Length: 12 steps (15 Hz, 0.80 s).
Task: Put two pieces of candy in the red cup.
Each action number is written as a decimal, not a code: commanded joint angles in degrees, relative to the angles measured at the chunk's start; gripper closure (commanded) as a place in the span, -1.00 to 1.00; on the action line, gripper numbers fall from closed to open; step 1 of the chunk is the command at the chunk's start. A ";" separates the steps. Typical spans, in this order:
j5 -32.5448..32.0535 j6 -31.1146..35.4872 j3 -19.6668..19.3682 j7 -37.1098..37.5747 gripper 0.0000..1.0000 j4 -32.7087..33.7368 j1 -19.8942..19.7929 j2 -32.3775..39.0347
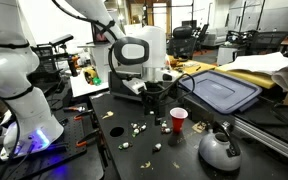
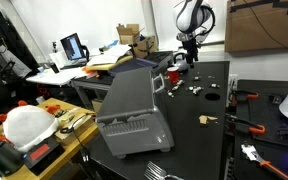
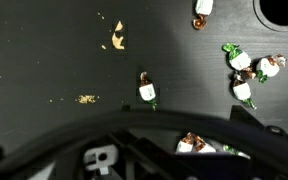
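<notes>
Several pieces of candy [image 3: 147,92] lie scattered on the black table [image 1: 179,162]. The red cup [image 1: 178,120] stands upright among them, near the grey kettle [image 1: 219,150]. We cannot see into the cup, so we count no piece as delivered. The gripper [image 1: 150,90] hangs low over the table, apart from the cup. Its jaws are parted. We judge both placements outstanding.

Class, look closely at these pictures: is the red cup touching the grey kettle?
Apart. In an exterior view, a strip of bare black table shows between the red cup and the grey kettle, which stands nearer the camera.
</notes>
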 commanded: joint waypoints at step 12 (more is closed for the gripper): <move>-0.36 9.84 -0.04 -1.75 -1.00 4.46 -4.22 15.61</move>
